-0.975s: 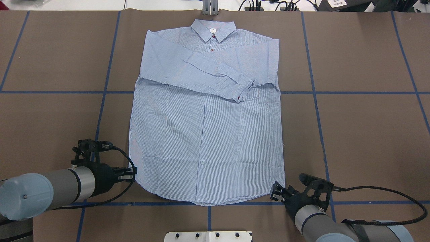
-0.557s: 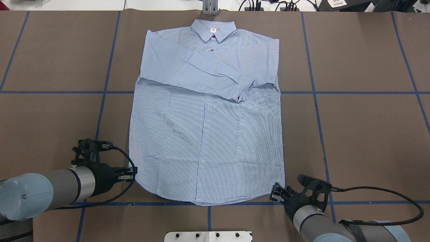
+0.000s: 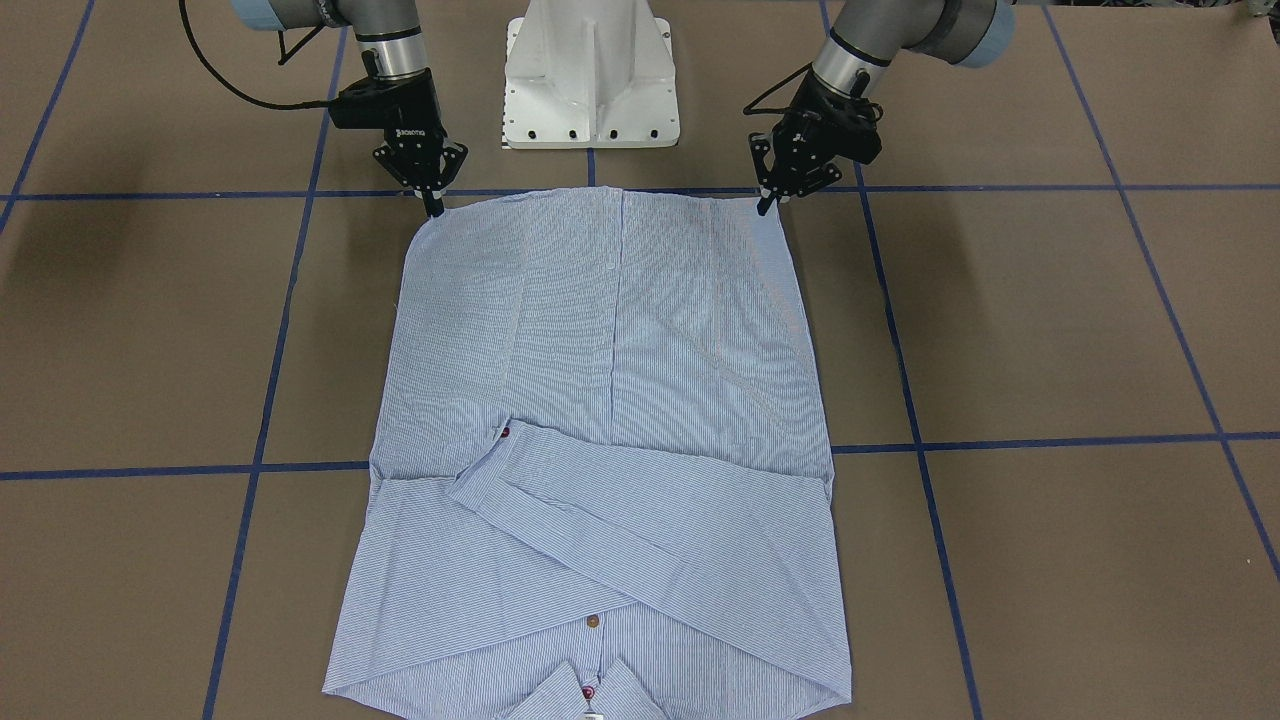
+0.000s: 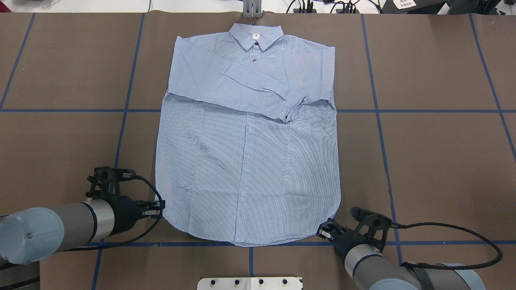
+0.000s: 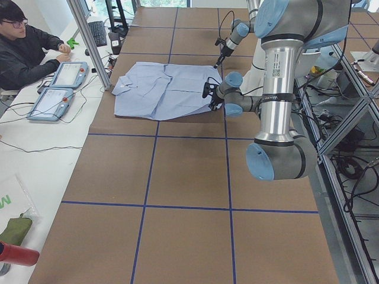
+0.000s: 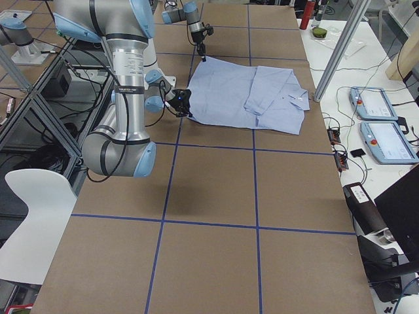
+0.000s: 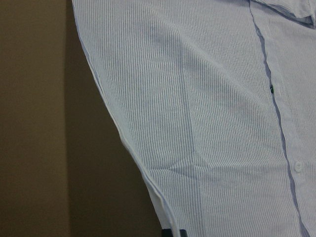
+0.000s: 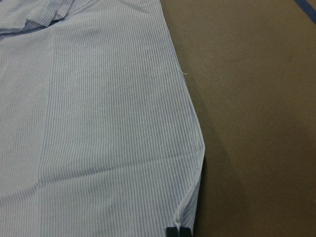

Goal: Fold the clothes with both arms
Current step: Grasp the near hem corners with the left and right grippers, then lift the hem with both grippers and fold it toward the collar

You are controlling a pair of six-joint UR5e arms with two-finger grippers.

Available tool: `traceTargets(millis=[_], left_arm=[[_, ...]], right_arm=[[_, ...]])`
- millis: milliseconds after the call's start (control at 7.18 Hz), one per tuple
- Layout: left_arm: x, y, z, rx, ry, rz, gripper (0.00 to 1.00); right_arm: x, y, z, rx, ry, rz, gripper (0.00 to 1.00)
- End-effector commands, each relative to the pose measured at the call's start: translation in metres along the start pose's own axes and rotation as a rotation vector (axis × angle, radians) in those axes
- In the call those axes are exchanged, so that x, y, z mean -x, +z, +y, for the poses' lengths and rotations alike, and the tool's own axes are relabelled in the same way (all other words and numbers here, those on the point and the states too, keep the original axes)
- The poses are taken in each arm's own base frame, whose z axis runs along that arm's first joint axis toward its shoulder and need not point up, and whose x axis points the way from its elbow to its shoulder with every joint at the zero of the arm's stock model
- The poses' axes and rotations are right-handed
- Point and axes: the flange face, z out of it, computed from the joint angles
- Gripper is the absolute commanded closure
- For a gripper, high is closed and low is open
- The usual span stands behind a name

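Note:
The light blue striped shirt [image 4: 246, 161] lies flat on the brown table, collar at the far side, both sleeves folded across the chest. My left gripper [image 4: 161, 209] sits at the hem's left corner, a little above the table. Its wrist view shows the shirt [image 7: 207, 123] with the hem edge running down into the closed fingertips [image 7: 167, 232]. My right gripper [image 4: 324, 231] is at the hem's right corner, and its fingertips [image 8: 172, 231] meet on the hem edge of the shirt [image 8: 98, 123]. In the front-facing view both grippers, right [image 3: 435, 207] and left [image 3: 768, 203], taper to a point on the shirt [image 3: 610, 380].
The white pedestal base [image 3: 590, 80] stands just behind the hem, between the arms. Blue tape lines cross the brown table cover [image 4: 443, 161]. A grey post [image 4: 252, 10] stands beyond the collar. A person [image 5: 23, 50] sits at the far side with two tablets [image 5: 59, 86].
My right gripper has slid left toward the hem's right corner, and that corner has rounded inward slightly. The left arm and the rest of the shirt stay put.

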Motion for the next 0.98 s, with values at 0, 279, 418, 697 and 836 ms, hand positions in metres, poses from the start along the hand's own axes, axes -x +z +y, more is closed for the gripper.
traceTargets(millis=[0,279,418,697,836], left_arm=[[-0.005,-0.008,-0.002,0.003,0.002,0.019,1.00],[-0.027,-0.063,-0.008,0.048,0.003,0.112,1.00],[-0.024,-0.119,-0.015,0.085,-0.003,0.160,1.00],[-0.026,-0.229,-0.039,0.156,0.011,0.189,1.00],[-0.026,-0.232,-0.059,0.139,0.054,0.156,1.00]], right_arm=[[0.013,-0.028,-0.024,-0.005,0.036,-0.050,1.00],[0.022,-0.110,-0.072,0.008,0.031,-0.027,1.00],[0.026,-0.167,-0.096,0.081,0.025,0.011,1.00],[0.029,-0.227,-0.137,0.143,0.062,0.015,1.00],[0.035,-0.230,-0.155,0.140,0.101,0.003,1.00]])
